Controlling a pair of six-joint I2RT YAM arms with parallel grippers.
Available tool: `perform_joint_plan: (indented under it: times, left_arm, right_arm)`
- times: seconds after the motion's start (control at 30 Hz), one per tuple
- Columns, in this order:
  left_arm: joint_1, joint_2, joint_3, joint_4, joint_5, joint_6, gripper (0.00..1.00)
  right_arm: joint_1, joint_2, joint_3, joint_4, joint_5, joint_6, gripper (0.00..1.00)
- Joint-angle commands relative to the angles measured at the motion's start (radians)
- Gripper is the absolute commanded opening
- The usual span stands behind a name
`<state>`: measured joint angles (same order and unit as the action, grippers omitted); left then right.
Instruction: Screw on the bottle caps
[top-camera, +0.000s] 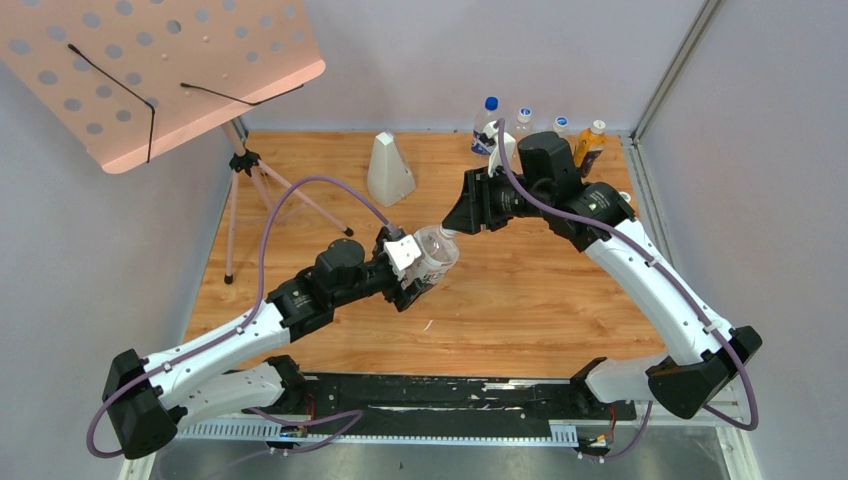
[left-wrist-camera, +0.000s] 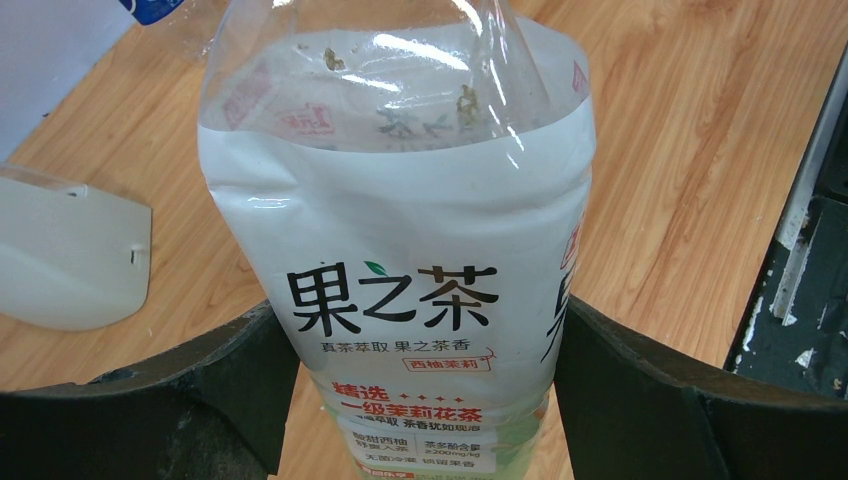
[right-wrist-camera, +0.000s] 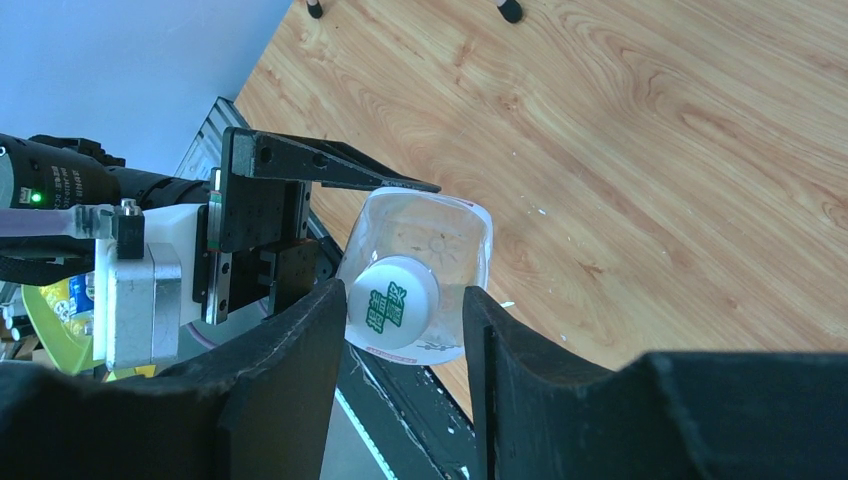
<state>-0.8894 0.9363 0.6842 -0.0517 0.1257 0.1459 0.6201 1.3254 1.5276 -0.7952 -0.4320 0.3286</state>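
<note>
Leftmost, a pink perforated music stand (top-camera: 160, 70) on a tripod leans over the wooden table (top-camera: 540, 320). Next, the left gripper (top-camera: 420, 268) is clamped on the large clear bottle (left-wrist-camera: 400, 250). In the left wrist view its two black fingers (left-wrist-camera: 230, 390) press against both sides of the white label with green and orange print. The bottle is held by its lower body, with its neck pointing toward the right arm. Behind it on the table stands a white cone-shaped object (top-camera: 390, 170). At the neck sits a white cap (right-wrist-camera: 390, 300) with green print. The right gripper (right-wrist-camera: 404, 320) is spread around it, one finger against the cap's side and the other a little off it. How far the cap is threaded on cannot be told. Far right, along the back edge, stand several small bottles, among them a blue-capped bottle (top-camera: 487, 125) and an orange bottle (top-camera: 590, 142) with a yellow top
</note>
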Motion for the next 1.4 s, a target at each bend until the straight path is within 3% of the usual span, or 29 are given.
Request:
perform_joint_plan:
  times: [0.0, 0.33, 0.53, 0.67, 1.03, 1.37]
  left_arm:
    - [0.003, -0.007, 0.054, 0.016, 0.004, 0.021, 0.09]
    - [0.003, 0.011, 0.083, -0.008, 0.013, 0.01, 0.08]
    - [0.003, 0.016, 0.087, -0.013, 0.023, 0.003, 0.08]
    - [0.003, 0.005, 0.075, -0.007, 0.049, -0.005, 0.06]
    - [0.099, -0.046, -0.043, 0.235, 0.318, -0.187, 0.05]
    - [0.101, -0.01, -0.052, 0.325, 0.458, -0.215, 0.05]
  right_arm:
    - [0.005, 0.006, 0.04, 0.015, -0.022, 0.008, 0.45]
    - [0.01, 0.017, 0.037, 0.017, -0.027, -0.001, 0.43]
    - [0.011, 0.012, 0.034, 0.019, -0.017, -0.009, 0.27]
    - [0.012, -0.006, 0.016, 0.033, -0.033, -0.034, 0.22]
    - [-0.009, -0.107, -0.074, 0.16, -0.173, -0.131, 0.19]
    - [-0.046, -0.123, -0.11, 0.219, -0.353, -0.178, 0.18]
